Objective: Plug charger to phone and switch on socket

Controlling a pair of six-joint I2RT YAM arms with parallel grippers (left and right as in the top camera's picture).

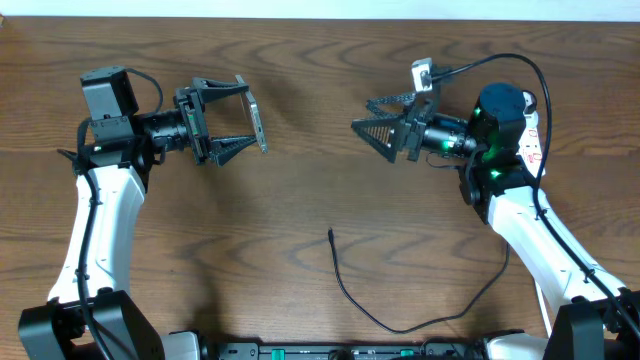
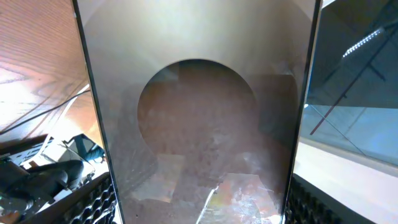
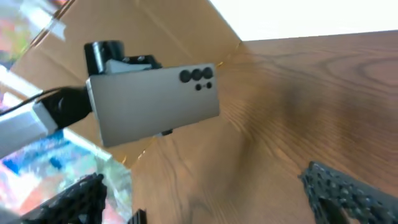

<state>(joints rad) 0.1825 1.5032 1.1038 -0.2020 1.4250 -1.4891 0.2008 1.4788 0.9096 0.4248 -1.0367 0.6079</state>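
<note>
My left gripper is shut on the phone and holds it on edge above the table. In the left wrist view the phone's shiny grey-brown face fills the frame between the two black fingers. The right wrist view shows the phone's grey back with camera lenses ahead, up in the air. My right gripper faces the phone from the right, a gap apart, open and empty. The charger lies loose on the table, its plug tip pointing away from me. The socket is partly hidden by my right arm.
The charger cable loops across the front middle of the wooden table toward the right arm's base. A brown cardboard panel stands behind the phone in the right wrist view.
</note>
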